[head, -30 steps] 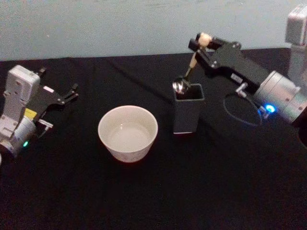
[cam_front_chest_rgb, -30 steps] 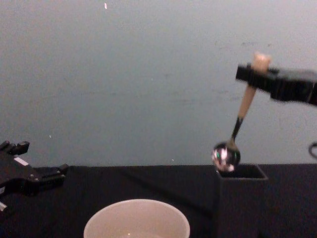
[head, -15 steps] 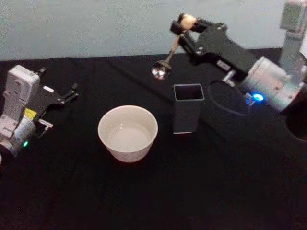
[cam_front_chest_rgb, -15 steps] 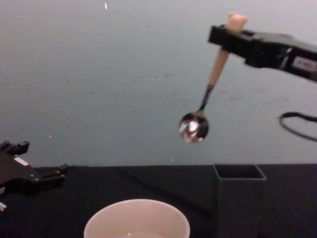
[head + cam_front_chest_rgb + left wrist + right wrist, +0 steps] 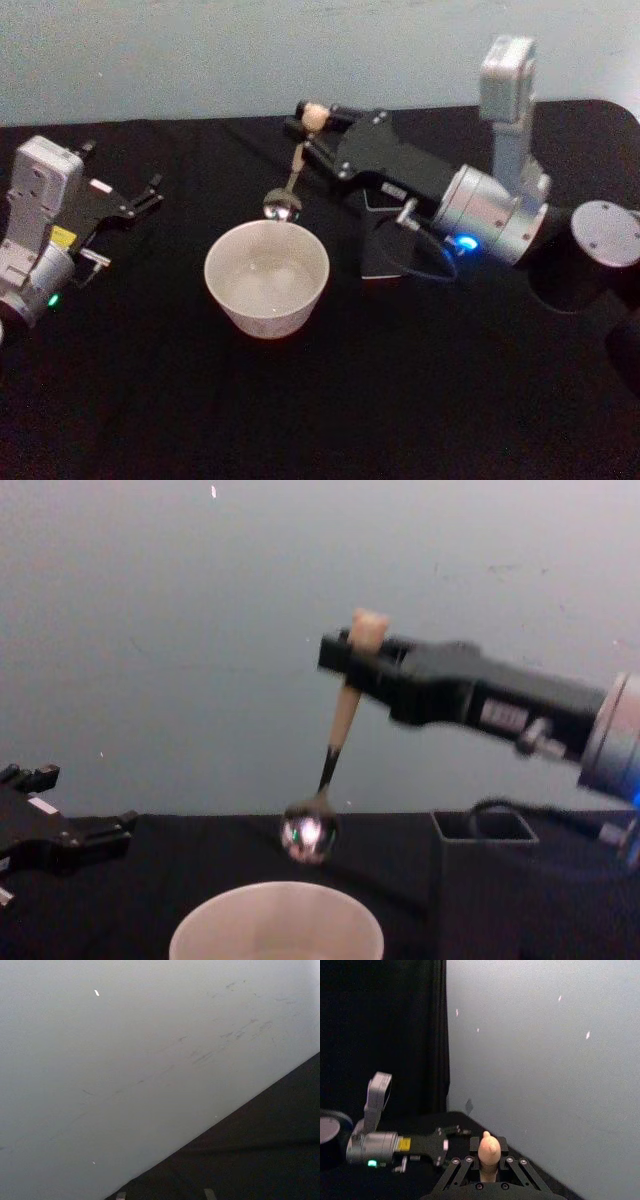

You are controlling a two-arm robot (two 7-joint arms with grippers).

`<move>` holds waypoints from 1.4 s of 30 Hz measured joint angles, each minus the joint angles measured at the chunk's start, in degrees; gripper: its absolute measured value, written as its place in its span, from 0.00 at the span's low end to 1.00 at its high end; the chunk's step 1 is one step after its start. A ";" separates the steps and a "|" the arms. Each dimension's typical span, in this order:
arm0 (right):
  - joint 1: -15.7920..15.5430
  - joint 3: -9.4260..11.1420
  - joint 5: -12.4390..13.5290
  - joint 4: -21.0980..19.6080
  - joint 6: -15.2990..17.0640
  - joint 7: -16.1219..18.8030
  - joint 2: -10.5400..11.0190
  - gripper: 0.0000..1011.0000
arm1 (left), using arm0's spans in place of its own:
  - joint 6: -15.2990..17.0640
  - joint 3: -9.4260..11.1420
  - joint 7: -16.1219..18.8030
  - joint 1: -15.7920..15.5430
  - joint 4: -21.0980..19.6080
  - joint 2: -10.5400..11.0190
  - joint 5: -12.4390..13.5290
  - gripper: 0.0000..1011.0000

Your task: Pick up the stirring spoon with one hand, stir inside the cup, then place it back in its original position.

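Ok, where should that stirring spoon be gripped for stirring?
Grip the stirring spoon high on its beige handle, under the bear head, jaws closing from the sides, as the right gripper does: it hangs bowl-down above the cup.

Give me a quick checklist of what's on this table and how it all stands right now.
Surface: table covered in black cloth.
Job's things: stirring spoon held nearly upright, its bowl above the far rim of the cup, not inside; dark holder stands right of the cup.
Clutter: nothing seen.
Grippers: right gripper shut on the spoon's handle; left gripper open, parked at the left.
Cables: thin loop near the right arm's wrist.
Surroundings: pale wall.
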 joint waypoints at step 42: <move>1.29 -2.87 -7.51 14.35 -7.87 2.71 -5.30 0.19 | 0.00 0.00 0.00 0.00 0.00 0.00 0.00 0.99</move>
